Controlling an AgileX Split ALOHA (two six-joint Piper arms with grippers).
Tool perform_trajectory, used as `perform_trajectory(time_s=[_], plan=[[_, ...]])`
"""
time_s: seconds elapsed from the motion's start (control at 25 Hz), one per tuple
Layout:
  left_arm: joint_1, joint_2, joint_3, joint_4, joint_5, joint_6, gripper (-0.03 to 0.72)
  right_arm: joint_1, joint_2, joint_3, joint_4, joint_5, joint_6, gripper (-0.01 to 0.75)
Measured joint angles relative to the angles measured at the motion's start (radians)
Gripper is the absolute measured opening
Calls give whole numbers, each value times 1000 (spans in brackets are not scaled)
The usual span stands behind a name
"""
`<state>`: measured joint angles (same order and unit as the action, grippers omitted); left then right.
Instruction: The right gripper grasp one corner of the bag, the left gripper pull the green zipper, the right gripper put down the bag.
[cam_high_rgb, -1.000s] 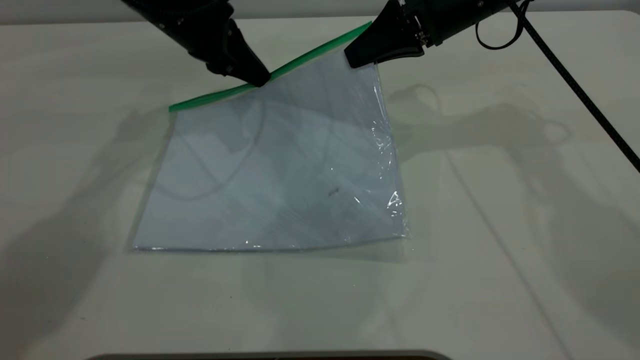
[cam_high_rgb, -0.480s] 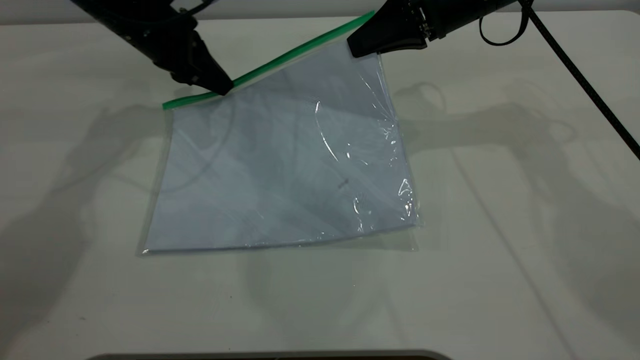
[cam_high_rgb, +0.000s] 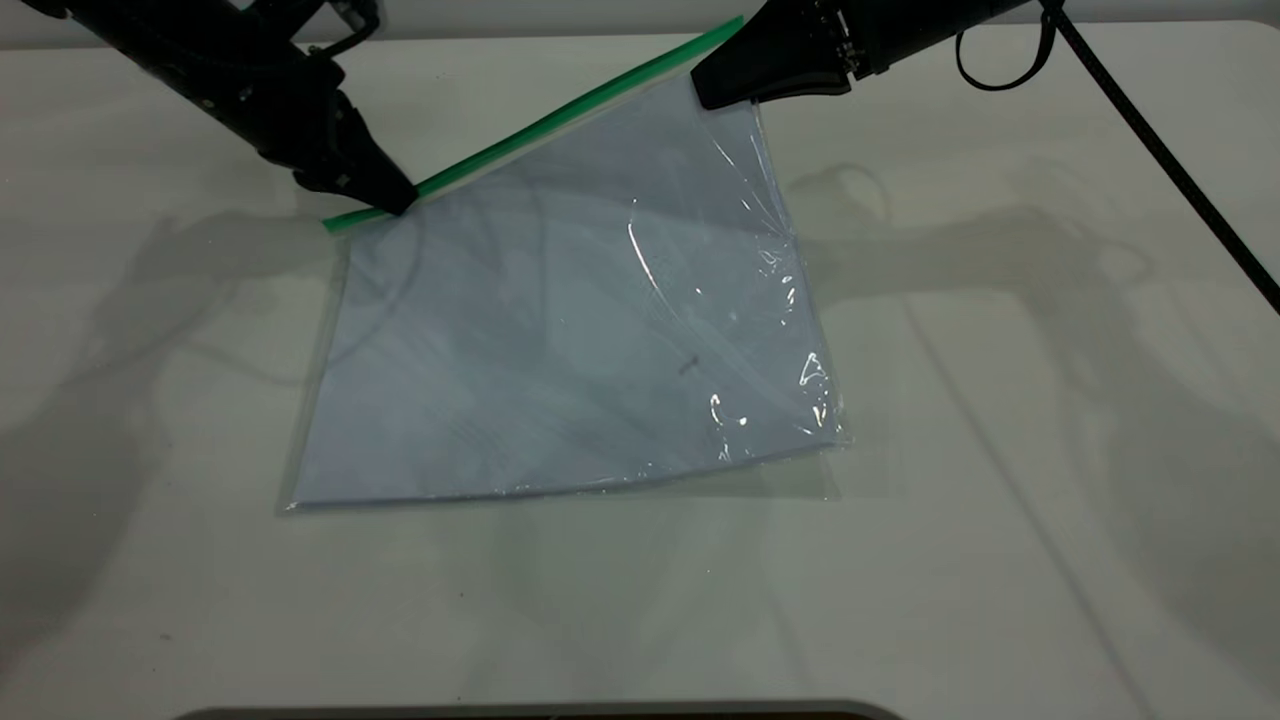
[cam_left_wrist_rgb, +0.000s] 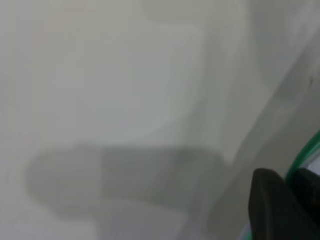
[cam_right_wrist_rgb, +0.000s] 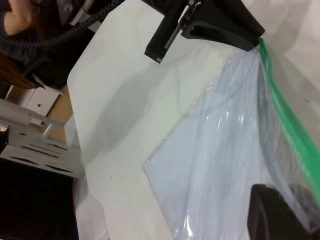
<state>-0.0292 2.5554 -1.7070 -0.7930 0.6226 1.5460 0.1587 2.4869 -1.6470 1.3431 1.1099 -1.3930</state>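
Observation:
The bag (cam_high_rgb: 560, 340), a clear pouch with white sheets inside, lies tilted on the table, its far right corner lifted. My right gripper (cam_high_rgb: 705, 92), with the trailing cable, is shut on that corner beside the end of the green zipper (cam_high_rgb: 560, 118). My left gripper (cam_high_rgb: 400, 200) is shut on the zipper strip near its left end; the slider tab is hidden in its jaws. In the left wrist view the green strip (cam_left_wrist_rgb: 305, 155) runs between my black fingers (cam_left_wrist_rgb: 272, 205). In the right wrist view the bag (cam_right_wrist_rgb: 225, 165), the zipper (cam_right_wrist_rgb: 292, 135) and the left gripper (cam_right_wrist_rgb: 252, 42) show.
The white table (cam_high_rgb: 1000, 450) has free room in front of and to the right of the bag. The right arm's black cable (cam_high_rgb: 1160, 160) hangs across the far right. A dark edge (cam_high_rgb: 540, 712) runs along the table's front.
My left gripper has slid left along the green zipper, from its middle to near its left end. The bag's near edge shifted slightly to the right. The right gripper barely moved.

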Motion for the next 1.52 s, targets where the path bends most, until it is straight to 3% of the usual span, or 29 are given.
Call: perform_trajectory(time_s=[0.4, 0.52, 0.68, 0.84, 1.04, 1.16, 1.28, 1.52], plan=[[45, 1, 5, 49, -7, -65, 123, 0, 0, 0, 3, 12, -8, 35], [37, -1, 5, 66, -17, -95, 204, -1, 0, 0, 2, 16, -33, 35], [24, -61, 6, 82, 0, -171, 405, -1, 0, 0, -7, -2, -55, 55], [4, -220, 6, 85, 89, -280, 556, -1, -2, 0, -65, -84, -56, 191], [-10, -459, 6, 89, 229, -393, 579, -1, -62, 0, -245, -264, -6, 474], [-12, -605, 6, 153, 296, -482, 578, -2, -160, 0, -450, -347, 145, 531], [-13, -759, 6, 297, 345, -669, 578, -1, -297, 0, -604, -276, 366, 535], [-13, -993, 6, 580, 540, -1076, 578, 13, -599, 0, -838, 59, 800, 501]])
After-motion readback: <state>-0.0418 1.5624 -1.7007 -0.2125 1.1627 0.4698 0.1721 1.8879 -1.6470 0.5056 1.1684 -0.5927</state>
